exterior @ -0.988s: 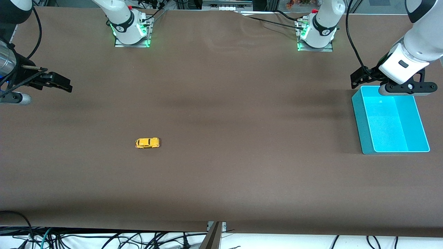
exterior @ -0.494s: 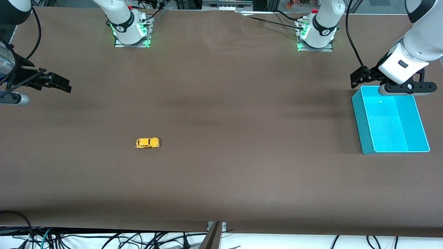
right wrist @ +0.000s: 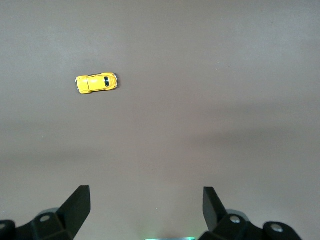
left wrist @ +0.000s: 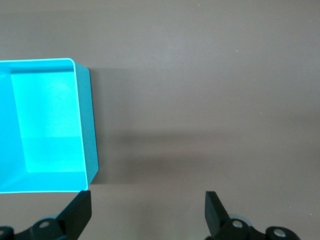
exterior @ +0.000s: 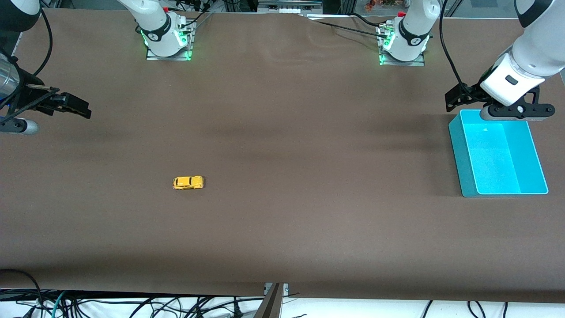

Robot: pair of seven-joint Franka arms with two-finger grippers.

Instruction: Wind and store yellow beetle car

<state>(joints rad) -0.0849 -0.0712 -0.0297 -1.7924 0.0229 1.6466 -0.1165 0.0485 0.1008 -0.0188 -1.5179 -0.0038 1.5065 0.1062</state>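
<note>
The yellow beetle car sits on its wheels on the brown tabletop, out in the open. It is toward the right arm's end of the tabletop and nearer to the front camera than both arm bases. Nothing touches it. Its long side runs along the tabletop, from one arm's end toward the other. I cannot tell for sure which end is its nose.

The cyan bin sits at the left arm's end, well apart from the car. It has nothing in it. I think it waits there so the car can be dropped in after it is wound.

The right hand hangs in the air over the right arm's end of the tabletop. Its two fingers are spread wide and hold nothing. In the right wrist view the car shows ahead of it, so this arm looks ready to go and get the car.

The left hand hangs just beside the bin's edge that is farthest from the front camera. It is spread wide too, holds nothing, and waits.
</note>
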